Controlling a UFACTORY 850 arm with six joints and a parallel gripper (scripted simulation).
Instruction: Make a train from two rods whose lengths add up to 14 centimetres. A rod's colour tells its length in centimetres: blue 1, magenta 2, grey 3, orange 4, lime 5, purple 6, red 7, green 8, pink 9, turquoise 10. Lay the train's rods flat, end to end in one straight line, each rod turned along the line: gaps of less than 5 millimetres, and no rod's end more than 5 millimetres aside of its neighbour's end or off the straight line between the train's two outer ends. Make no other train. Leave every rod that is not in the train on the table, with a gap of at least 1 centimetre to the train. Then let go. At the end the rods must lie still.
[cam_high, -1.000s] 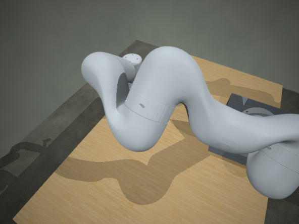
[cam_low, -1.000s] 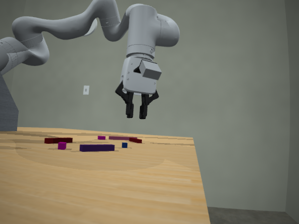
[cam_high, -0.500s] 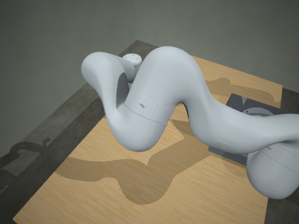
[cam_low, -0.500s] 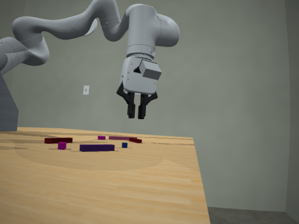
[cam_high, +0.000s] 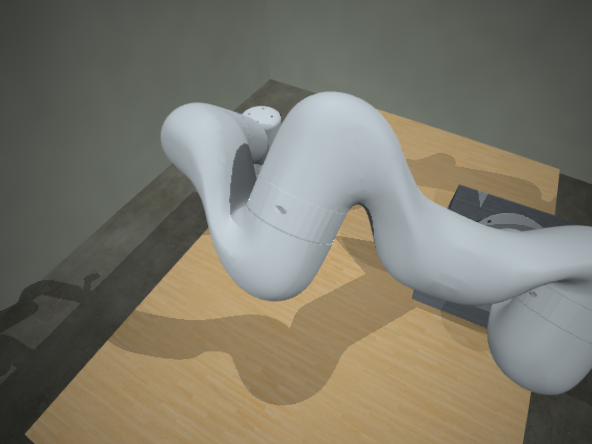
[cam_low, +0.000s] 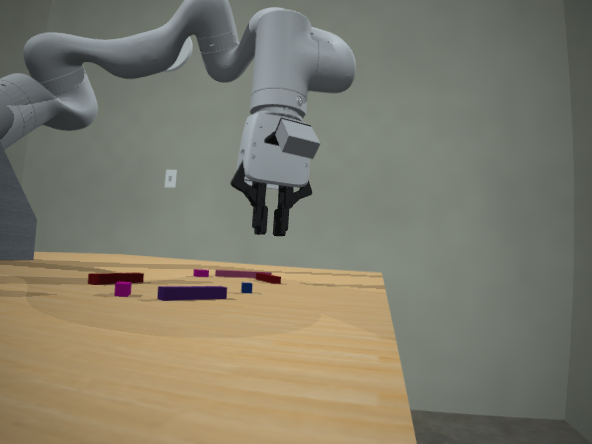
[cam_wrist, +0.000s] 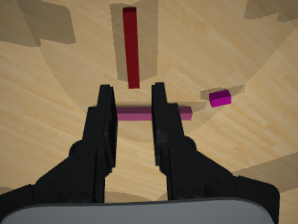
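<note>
- two red rods are the pair that adds up here. One red rod (cam_low: 115, 278) lies flat toward the far left of the surface (cam_low: 200, 380) in the exterior view, the other red rod (cam_low: 268, 278) is further right, close to the far edge
- that second one also shows in the wrist view as a dark red bar (cam_wrist: 131, 46) running away from the camera, its near end just above a long pinkish-magenta rod (cam_wrist: 136, 113) lying crosswise
- in the exterior view the same pinkish rod (cam_low: 236, 273) sits along the far edge with its right end meeting the red one; can't tell if they actually touch
- the two reds are well apart, so no train yet
- purple rod (cam_low: 192, 293) lies flat between them, a bit nearer the camera
- small magenta rod (cam_low: 123, 288) just in front of the left red rod, another magenta one (cam_low: 201, 272) near the far edge; a magenta piece (cam_wrist: 220, 98) shows right of the fingers in the wrist view
- tiny blue rod (cam_low: 246, 287) just right of the purple one
- gripper (cam_low: 268, 224) hangs well above the rods, pointing straight down; the fingers (cam_low: 259, 215) are drawn in to a narrow gap with nothing between them
- top view is mostly white arm (cam_high: 320, 190), the rods are hidden under it, with bare table, floor and wall around it and the dark base plate (cam_high: 462, 197) peeking out at the right
</note>
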